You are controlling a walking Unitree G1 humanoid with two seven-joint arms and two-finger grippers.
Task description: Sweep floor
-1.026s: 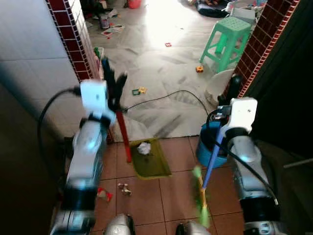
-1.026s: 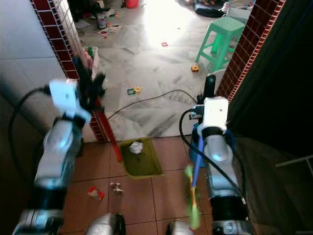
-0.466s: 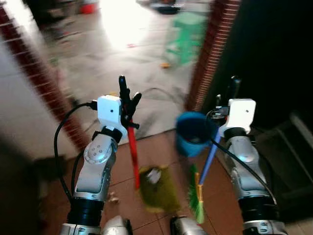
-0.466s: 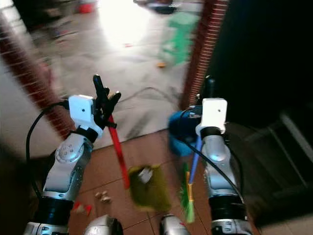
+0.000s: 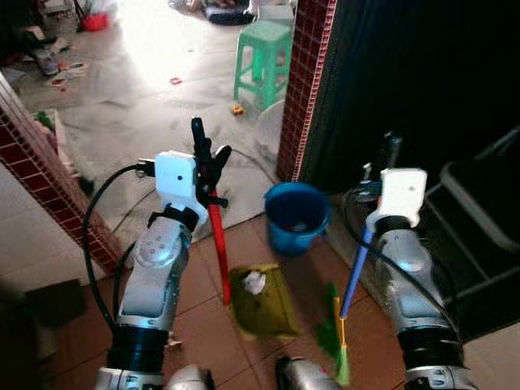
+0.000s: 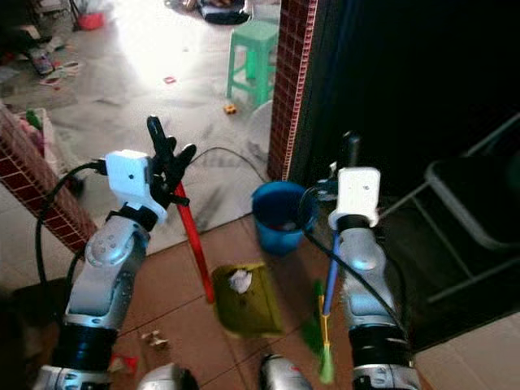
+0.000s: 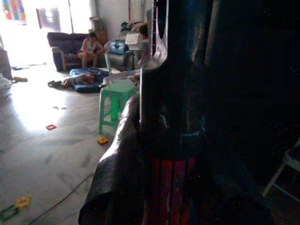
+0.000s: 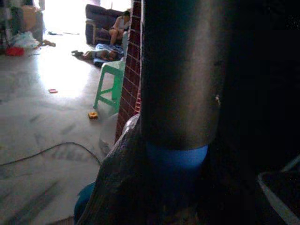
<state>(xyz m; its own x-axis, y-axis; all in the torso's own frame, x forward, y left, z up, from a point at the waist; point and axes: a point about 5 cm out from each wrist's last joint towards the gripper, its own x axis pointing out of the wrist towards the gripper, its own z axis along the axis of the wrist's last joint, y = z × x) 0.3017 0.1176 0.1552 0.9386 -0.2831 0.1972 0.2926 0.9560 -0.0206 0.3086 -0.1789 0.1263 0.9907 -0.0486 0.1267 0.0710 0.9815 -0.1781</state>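
My left gripper [image 5: 208, 159] is shut on the red handle [image 5: 218, 248] of an olive-green dustpan [image 5: 268, 310]. The pan sits low over the brown tiles with a crumpled white paper [image 5: 255, 282] in it. My right gripper [image 5: 389, 156] is shut on the blue handle [image 5: 355, 272] of a broom, whose green bristles [image 5: 335, 348] hang beside the pan's right edge. In the left wrist view the red handle [image 7: 171, 194] sits between the black fingers [image 7: 117, 180]. In the right wrist view the blue handle [image 8: 176, 159] is likewise clamped.
A blue bucket [image 5: 296, 218] stands just beyond the dustpan, at the foot of a red brick pillar [image 5: 305, 81]. Another brick wall end [image 5: 36, 158] is at the left. A green stool [image 5: 262, 58], a cable [image 6: 219, 153] and small litter [image 6: 150, 337] lie around. A dark chair [image 5: 487, 203] is at right.
The whole view has swung to the right, so the bucket now stands centre. Dustpan and broom came along, still held in both grippers. The pan now lies close before the bucket.
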